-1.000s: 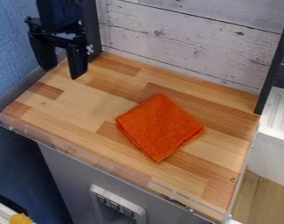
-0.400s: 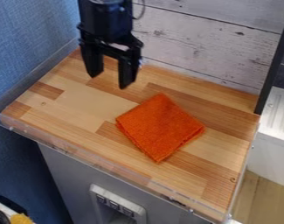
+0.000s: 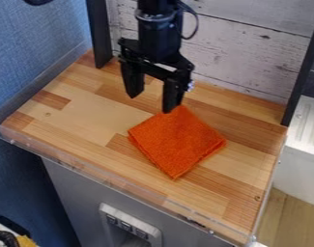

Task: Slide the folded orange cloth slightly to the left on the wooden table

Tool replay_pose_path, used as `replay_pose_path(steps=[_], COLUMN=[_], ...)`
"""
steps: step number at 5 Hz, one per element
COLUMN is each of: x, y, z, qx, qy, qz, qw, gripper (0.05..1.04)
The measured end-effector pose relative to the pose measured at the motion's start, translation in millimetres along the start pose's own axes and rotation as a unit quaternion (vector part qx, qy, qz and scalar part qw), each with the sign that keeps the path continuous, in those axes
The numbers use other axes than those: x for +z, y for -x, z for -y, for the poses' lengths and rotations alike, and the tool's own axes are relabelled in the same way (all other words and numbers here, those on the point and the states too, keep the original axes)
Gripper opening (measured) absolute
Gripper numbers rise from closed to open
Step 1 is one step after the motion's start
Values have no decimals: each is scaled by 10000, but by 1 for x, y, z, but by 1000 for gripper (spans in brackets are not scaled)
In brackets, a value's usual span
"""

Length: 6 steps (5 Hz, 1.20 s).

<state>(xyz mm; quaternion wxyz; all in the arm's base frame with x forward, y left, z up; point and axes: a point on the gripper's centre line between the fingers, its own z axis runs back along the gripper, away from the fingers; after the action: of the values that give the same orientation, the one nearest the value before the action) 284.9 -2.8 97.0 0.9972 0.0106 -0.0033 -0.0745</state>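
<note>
Folded orange cloth (image 3: pixel 177 144) lies flat on the wooden surface (image 3: pixel 88 116), right of its middle in my camera view. I see the claw (image 3: pixel 150 102) above its far corner, fingers apart and holding nothing.

The cloth (image 3: pixel 177 141) is matt and rough, the wooden counter (image 3: pixel 88 111) smooth, its clear rim (image 3: pixel 56 157) probably plastic.

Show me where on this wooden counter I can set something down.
Bare wood lies image-left of the orange cloth, towards the blue wall, and image-right, out to the counter's edge. A narrower patch separates the cloth from the clear front lip. It's crowded at the cloth's back corner, where the open gripper hangs.
</note>
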Motion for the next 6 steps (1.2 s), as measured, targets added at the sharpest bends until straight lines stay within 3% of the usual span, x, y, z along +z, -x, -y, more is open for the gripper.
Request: replay_pose_path(steps=[1, 2, 3, 4, 5, 6], x=[-4, -10, -28, -40, -52, -67], y=[-1, -6, -8, -10, -12, -10], z=[15, 21, 25, 27, 32, 34], qx=[-103, -112, -142, -119, -135, -157], qy=[10, 16, 66, 125, 178, 235], qz=[83, 270, 243, 223, 149, -31], qw=[9999, 9996, 9996, 9996, 9996, 9996], gripper=[952, 670, 366, 152, 65, 59])
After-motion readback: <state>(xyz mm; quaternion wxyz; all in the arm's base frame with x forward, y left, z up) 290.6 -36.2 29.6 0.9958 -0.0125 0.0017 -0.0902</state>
